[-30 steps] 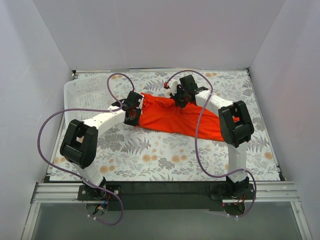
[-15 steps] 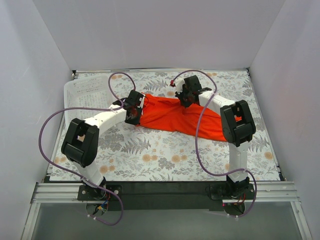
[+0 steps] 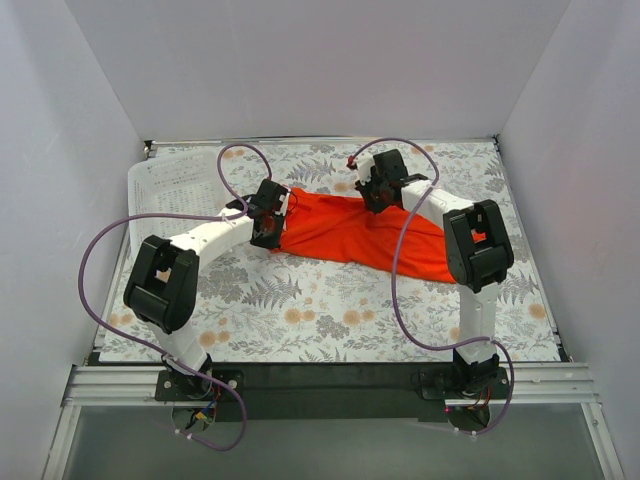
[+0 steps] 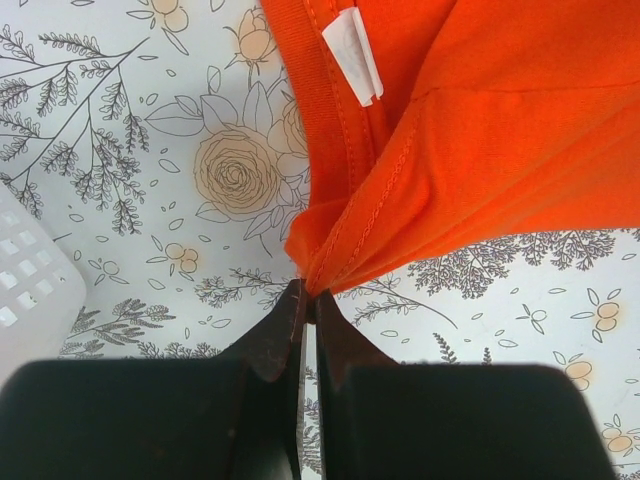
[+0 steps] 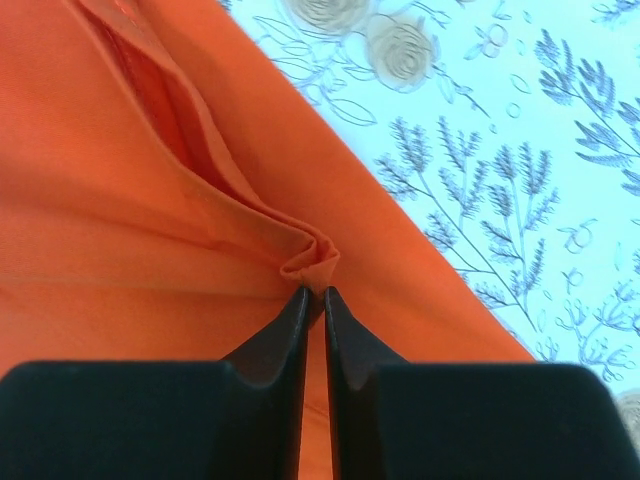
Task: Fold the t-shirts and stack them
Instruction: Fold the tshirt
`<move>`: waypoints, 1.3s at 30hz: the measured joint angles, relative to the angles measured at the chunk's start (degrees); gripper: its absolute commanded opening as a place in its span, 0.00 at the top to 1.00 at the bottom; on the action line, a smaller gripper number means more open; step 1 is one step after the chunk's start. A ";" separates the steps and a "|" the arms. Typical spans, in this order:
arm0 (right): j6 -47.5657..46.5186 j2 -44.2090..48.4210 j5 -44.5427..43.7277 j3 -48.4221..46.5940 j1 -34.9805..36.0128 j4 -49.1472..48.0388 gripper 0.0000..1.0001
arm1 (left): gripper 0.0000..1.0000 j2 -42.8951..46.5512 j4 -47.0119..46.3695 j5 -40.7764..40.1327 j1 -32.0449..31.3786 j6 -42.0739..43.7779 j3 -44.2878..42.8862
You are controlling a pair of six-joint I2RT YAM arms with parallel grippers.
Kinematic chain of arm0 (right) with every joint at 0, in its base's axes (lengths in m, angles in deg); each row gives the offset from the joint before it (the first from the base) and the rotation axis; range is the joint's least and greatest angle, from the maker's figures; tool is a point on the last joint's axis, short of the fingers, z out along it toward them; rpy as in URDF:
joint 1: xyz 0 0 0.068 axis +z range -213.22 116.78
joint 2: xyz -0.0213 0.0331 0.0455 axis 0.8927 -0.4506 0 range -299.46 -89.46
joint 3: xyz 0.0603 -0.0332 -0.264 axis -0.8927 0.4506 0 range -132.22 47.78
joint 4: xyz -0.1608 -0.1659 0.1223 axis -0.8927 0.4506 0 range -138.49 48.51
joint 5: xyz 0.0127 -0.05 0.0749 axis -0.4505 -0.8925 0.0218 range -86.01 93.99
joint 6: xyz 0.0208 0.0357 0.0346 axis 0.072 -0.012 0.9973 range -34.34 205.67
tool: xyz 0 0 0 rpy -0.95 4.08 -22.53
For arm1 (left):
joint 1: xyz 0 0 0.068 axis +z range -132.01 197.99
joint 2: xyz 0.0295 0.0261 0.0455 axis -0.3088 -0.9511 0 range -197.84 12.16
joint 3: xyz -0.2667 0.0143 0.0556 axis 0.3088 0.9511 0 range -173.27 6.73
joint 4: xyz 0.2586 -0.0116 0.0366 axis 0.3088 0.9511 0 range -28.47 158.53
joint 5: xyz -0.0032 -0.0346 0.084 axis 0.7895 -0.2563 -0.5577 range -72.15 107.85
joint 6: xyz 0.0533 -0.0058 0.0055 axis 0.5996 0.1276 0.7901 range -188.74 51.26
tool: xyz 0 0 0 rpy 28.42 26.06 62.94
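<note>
Black tapered fingers (image 4: 275, 335) of the left gripper (image 4: 308, 295) are pressed together on a seamed edge of the orange-red short-sleeved t-shirt (image 4: 480, 150), with the cloth drawn to a point right at their tips. Just beyond that pinch runs the ribbed neckband with one small white sewn-in label (image 4: 352, 55).

The right gripper (image 5: 312, 292) shows only a thin slit between its fingers. A puckered fold of the shirt sits against the tips, but I cannot tell whether it is clamped there.

I count one shirt, two grippers and one basket. The shirt lies crumpled into a long band on the floral-printed table cover (image 3: 300, 300). Its long axis runs across the table from left to right, and the right end slants nearer the arm bases. The collar end is at the left gripper, and the right gripper is at the far edge near the middle. A white perforated plastic basket (image 3: 165, 185) sits in the far left corner, apart from the shirt.
</note>
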 measured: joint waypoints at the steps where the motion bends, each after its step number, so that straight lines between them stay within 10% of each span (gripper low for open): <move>1: 0.22 0.00 -0.33 0.00 -0.37 0.00 0.83 | 1.00 0.00 -0.02 0.02 0.00 0.00 0.00; 10: -0.28 0.02 -2.51 -0.26 -3.96 -0.07 0.54 | 1.00 0.00 0.61 0.28 -0.04 0.02 0.00; 28: -11.26 7.85 26.10 0.61 -5.01 8.90 0.56 | 0.99 -0.52 0.98 1.40 -0.04 0.09 0.00; 39: -26.86 27.50 26.16 17.84 -28.06 25.92 0.53 | 1.00 -0.72 2.51 5.25 0.00 -0.35 0.00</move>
